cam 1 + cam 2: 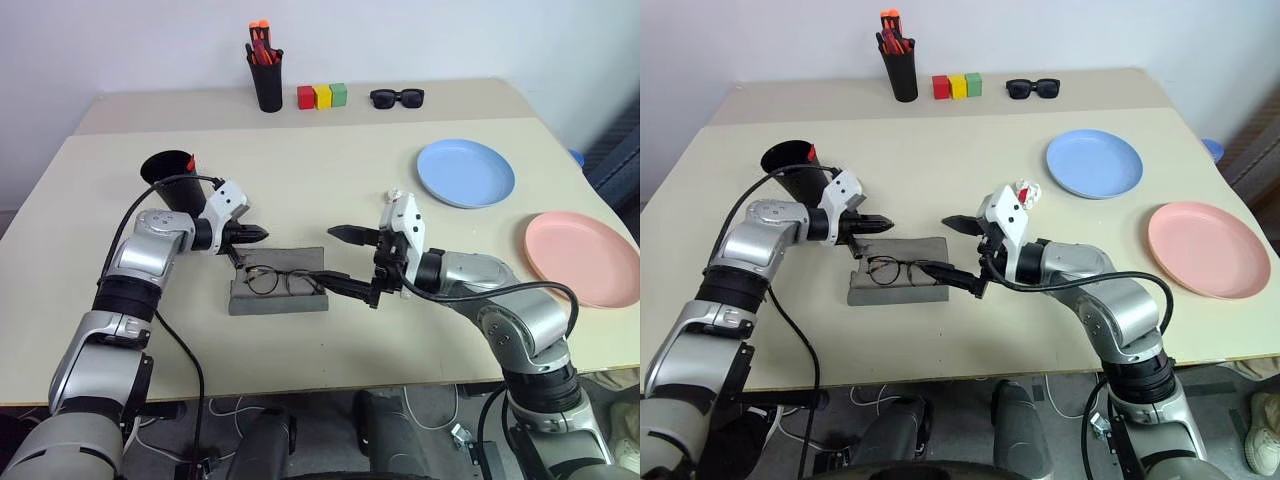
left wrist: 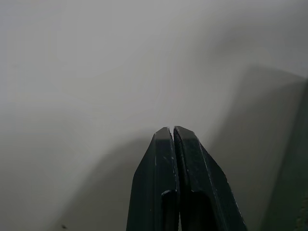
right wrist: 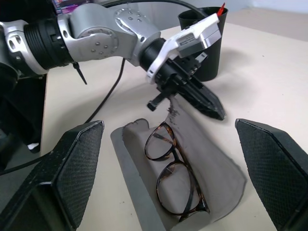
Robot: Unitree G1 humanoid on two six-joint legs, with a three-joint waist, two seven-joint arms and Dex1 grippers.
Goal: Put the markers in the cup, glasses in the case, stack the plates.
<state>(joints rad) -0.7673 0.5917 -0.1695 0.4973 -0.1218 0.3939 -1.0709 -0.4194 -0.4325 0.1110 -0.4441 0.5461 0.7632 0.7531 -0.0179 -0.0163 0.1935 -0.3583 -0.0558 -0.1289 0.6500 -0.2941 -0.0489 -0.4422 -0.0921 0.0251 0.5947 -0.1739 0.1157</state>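
Note:
The glasses [image 1: 280, 282] lie inside the open grey case [image 1: 250, 300] at the table's near middle. The case lid [image 3: 211, 159] rises behind the glasses. My left gripper [image 1: 258, 235] is shut with nothing between its fingers, and its tip hovers at the lid's far left edge. Whether it touches the lid I cannot tell. My right gripper [image 1: 345, 262] stands open just right of the case, one finger on each side of the case's end. The black cup [image 1: 170, 178] stands behind my left arm with a marker's red tip [image 1: 192, 160] poking out. The blue plate [image 1: 465, 172] and pink plate [image 1: 583, 257] lie apart at the right.
At the back of the table stand a black pen holder [image 1: 266, 85] with orange-capped pens, three coloured blocks [image 1: 321, 96] and black sunglasses [image 1: 397, 97]. The pink plate lies close to the table's right edge.

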